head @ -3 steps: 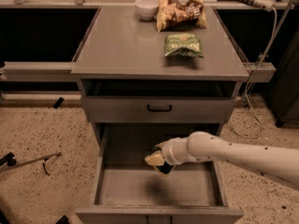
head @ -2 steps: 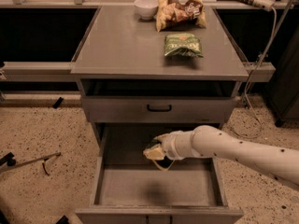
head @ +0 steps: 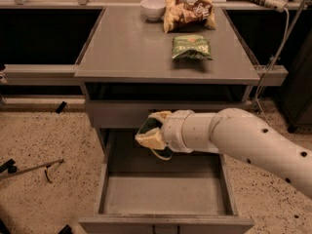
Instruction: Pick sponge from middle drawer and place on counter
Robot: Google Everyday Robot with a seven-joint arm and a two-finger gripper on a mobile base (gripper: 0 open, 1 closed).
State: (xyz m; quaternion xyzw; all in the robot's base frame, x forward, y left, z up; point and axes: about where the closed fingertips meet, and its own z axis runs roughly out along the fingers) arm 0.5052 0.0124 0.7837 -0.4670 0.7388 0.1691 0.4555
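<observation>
Starting at the far left, spotting a thin black tool lying on the speckled floor, well apart from the cabinet. Moving right, finding the grey tabletop carrying three things toward its back and right. Seeing a white bowl at the rear edge, a brown snack bag just beside the bowl on its right, and a green snack bag nearer the front, apart from both. Noting, under the tabletop, the upper drawer shut, its front partly hidden by the arm. Looking lower, finding the middle drawer pulled wide open, showing a plain grey floor and tall sides. Spotting the claw hanging above the back of that open drawer, in front of the upper drawer's face and below the tabletop's front edge. Seeing it clenching on the sponge (dark green face turned up), holding it clear of the drawer floor and touching neither drawer nor tabletop. Noting a thin loop drooping beneath the claw. Following the thick white arm from the claw rightward and down, running off the right edge. Ending at the far right with a pale cable hanging down beside the tabletop's right edge.
</observation>
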